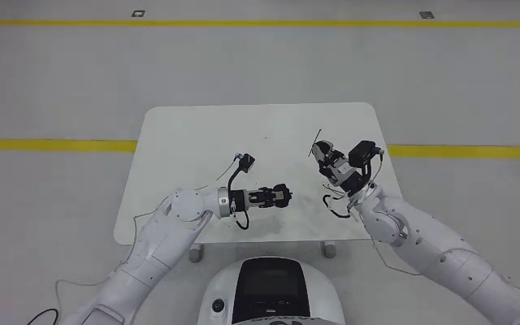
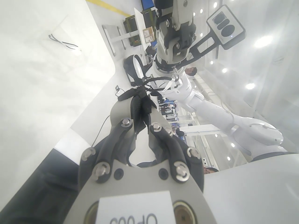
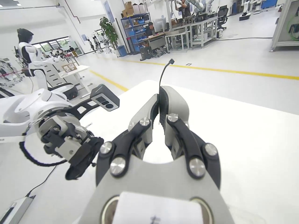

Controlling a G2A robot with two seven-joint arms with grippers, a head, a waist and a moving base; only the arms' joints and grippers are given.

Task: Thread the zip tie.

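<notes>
My right gripper (image 3: 159,95) is shut on a black zip tie (image 3: 163,72). The tie rises out of the pressed fingertips, with its small square head at the free end. In the top view the right gripper (image 1: 320,149) hangs over the right part of the white table (image 1: 244,130), and the zip tie (image 1: 315,139) pokes out toward the far edge. My left gripper (image 2: 140,99) has its dark pads pressed together, and I cannot tell whether anything is between them. From above, the left gripper (image 1: 284,195) sits near the table's front middle, pointing toward the right arm.
Thin loose zip ties (image 2: 63,43) lie on the table to the right of the left gripper, seen as a faint line (image 1: 223,172) from above. The table's far half is bare. A cable (image 3: 42,183) trails on the floor beside the table.
</notes>
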